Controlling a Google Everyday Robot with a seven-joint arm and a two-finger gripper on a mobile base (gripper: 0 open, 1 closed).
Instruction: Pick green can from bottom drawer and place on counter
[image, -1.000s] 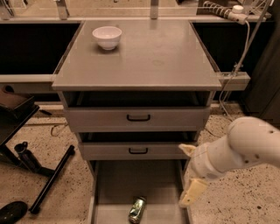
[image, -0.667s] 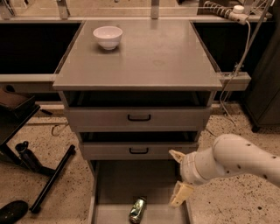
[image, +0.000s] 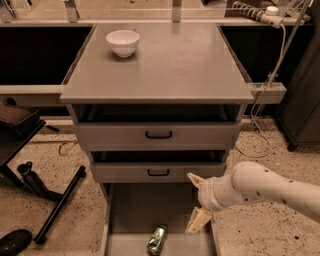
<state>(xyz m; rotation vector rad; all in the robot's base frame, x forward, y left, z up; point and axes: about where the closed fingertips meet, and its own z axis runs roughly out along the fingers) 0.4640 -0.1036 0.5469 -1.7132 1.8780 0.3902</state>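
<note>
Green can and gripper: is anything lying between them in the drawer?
No. The camera view shows only bare floor of the bottom drawer between the gripper, jaws open over its right side, and the green can.

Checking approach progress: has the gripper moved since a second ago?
Yes. The gripper, fingers open, has shifted left, from the right wall of the bottom drawer to over its floor, nearer the green can.
</note>
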